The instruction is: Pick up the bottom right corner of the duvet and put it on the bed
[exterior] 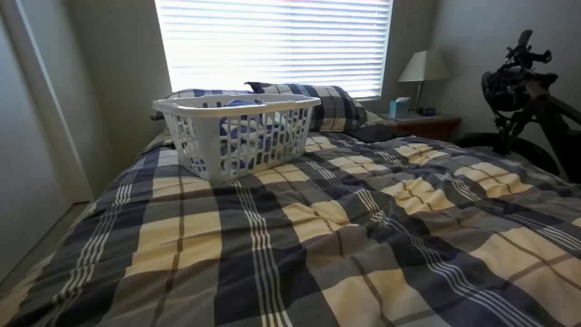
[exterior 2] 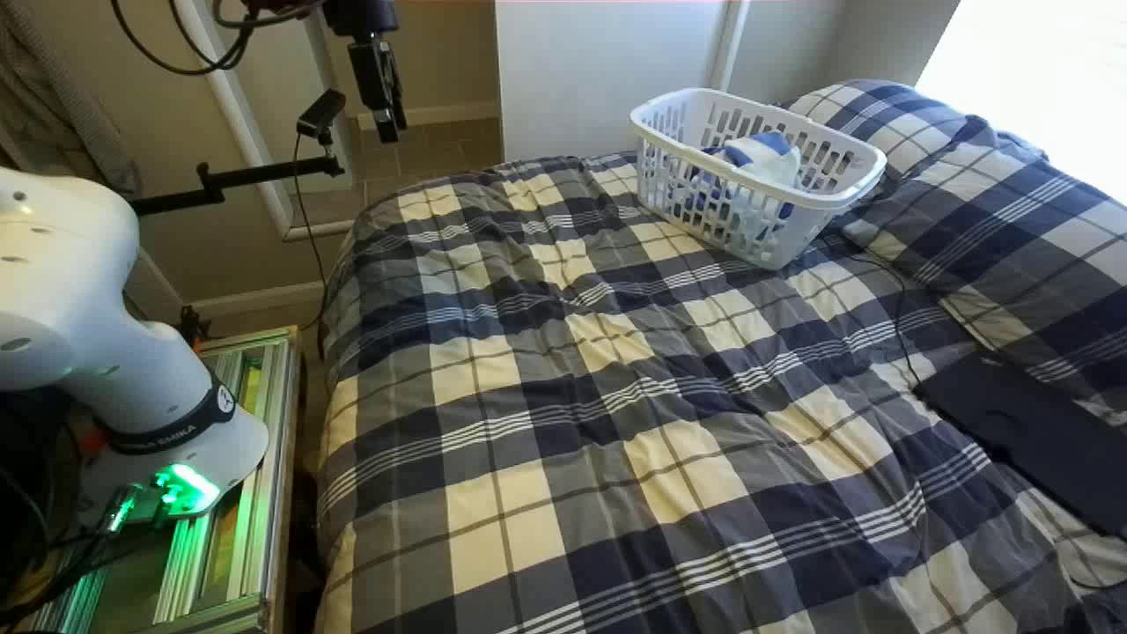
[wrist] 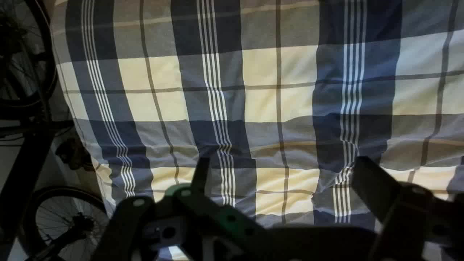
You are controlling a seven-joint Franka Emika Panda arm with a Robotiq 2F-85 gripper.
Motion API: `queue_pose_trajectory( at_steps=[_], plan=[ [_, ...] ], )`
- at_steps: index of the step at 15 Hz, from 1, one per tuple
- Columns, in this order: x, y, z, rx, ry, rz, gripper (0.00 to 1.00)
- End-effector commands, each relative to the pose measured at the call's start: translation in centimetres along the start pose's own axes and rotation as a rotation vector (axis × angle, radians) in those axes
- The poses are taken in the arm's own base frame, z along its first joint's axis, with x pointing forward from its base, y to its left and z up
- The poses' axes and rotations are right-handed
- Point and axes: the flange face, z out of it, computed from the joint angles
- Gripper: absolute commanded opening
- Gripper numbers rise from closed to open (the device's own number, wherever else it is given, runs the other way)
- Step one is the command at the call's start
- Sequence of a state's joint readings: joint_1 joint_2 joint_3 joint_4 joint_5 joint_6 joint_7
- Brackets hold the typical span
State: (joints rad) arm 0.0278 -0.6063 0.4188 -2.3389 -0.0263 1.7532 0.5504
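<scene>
The duvet (exterior: 272,236), in navy, grey and cream checks, lies spread and wrinkled over the bed (exterior 2: 563,528) in both exterior views. It also fills most of the wrist view (wrist: 279,69). Its foot end hangs over the bed's edge in an exterior view (exterior 2: 352,387). I cannot pick out the bottom right corner as a separate flap. My gripper (wrist: 283,163) is open in the wrist view, its fingers wide apart with nothing between them, above the duvet. In an exterior view my gripper (exterior 2: 390,128) hangs pointing down, high near the foot end, apart from the fabric.
A white laundry basket (exterior: 206,145) with cloth in it stands on the bed near plaid pillows (exterior 2: 1012,194). A flat dark object (exterior 2: 1030,431) lies beside the pillows. A camera arm (exterior 2: 246,176) stands off the foot end. A bicycle (wrist: 40,141) and nightstand (exterior: 431,127) flank the bed.
</scene>
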Motion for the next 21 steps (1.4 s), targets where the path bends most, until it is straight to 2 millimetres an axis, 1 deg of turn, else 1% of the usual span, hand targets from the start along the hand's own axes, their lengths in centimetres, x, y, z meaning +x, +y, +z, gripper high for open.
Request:
queue_pose_trajectory(
  at_steps=[1,6,8,9,11,13,15,17,18,19,21],
  plan=[
    [0.0,0.0,-0.1,-0.001,-0.001,0.0,1.0],
    [0.0,0.0,-0.1,-0.001,-0.001,0.0,1.0],
    [0.6,1.1,0.4,0.014,-0.018,-0.037,1.0],
    [0.9,2.1,0.6,0.028,-0.005,-0.052,1.0],
    [1.8,4.9,1.7,0.073,0.018,-0.085,1.0],
    [3.1,8.1,3.0,0.101,0.055,-0.13,1.0],
    [4.8,11.3,5.0,0.145,0.086,-0.185,1.0],
    [6.8,14.3,7.7,0.21,0.091,-0.203,1.0],
    [7.5,15.7,9.0,0.232,0.086,-0.198,1.0],
    [8.3,17.1,10.9,0.248,0.079,-0.197,1.0],
    [9.2,19.3,14.2,0.293,0.068,-0.181,1.0]
  ],
)
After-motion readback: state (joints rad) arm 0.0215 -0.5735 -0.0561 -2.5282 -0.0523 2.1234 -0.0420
